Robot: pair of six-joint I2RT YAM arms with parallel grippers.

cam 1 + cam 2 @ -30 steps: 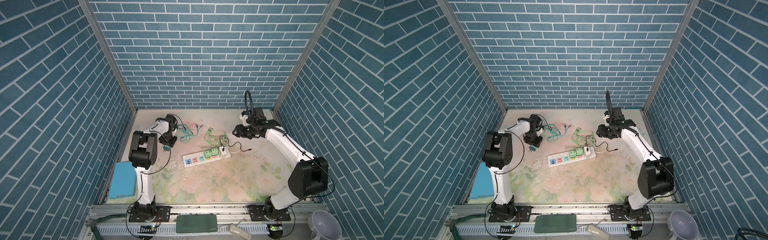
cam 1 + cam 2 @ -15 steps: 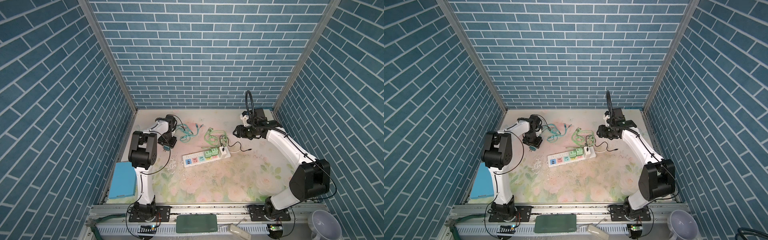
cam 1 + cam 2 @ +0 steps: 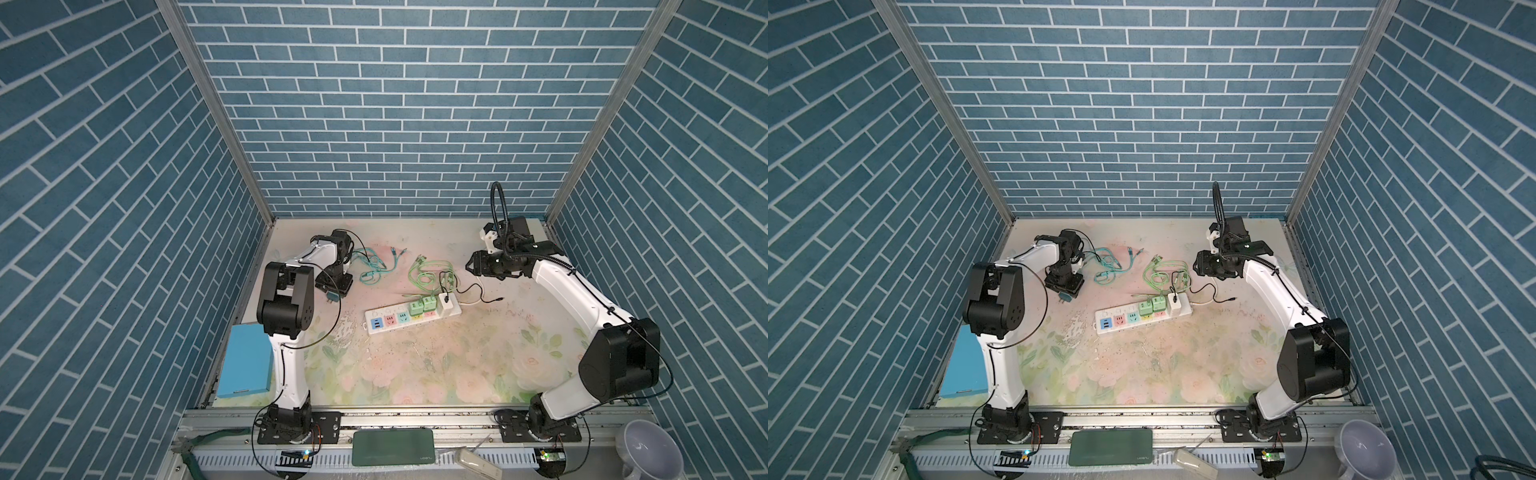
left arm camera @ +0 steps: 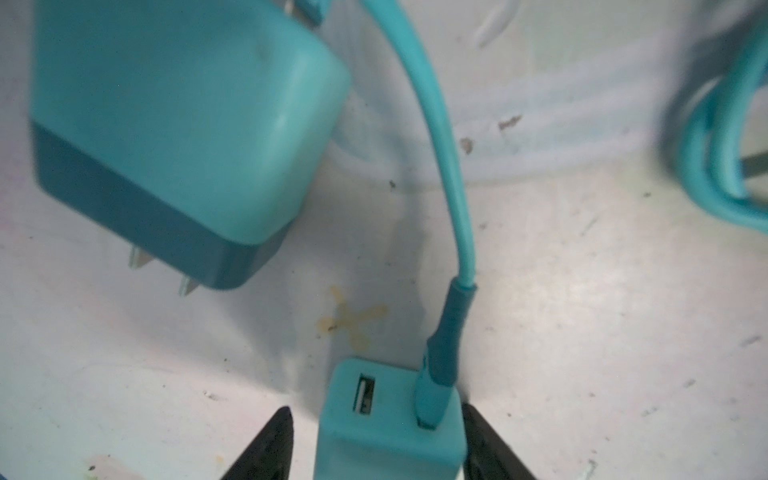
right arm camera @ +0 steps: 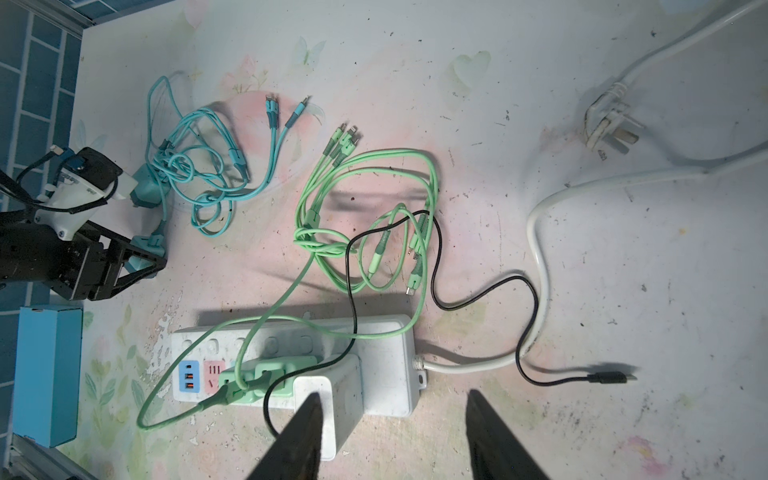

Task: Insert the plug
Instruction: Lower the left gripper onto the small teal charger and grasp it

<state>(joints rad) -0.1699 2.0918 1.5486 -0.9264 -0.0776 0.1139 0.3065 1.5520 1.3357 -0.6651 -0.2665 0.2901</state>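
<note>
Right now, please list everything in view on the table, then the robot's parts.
power strip: 1, white, middle of table
green chargers: 2, green, plugged into it
white charger: 1, white, plugged in beside them
black cable: 1, black, from white charger
green cable bundle: 1, green, behind strip
teal cable bundle: 1, teal, back left
teal chargers: 2, teal, back left
mains plug: 1, white, right of strip
box: 1, blue, table's left edge
left end effector: 1, black, back left, open around one teal charger
right end effector: 1, black, back right, open, empty
</note>
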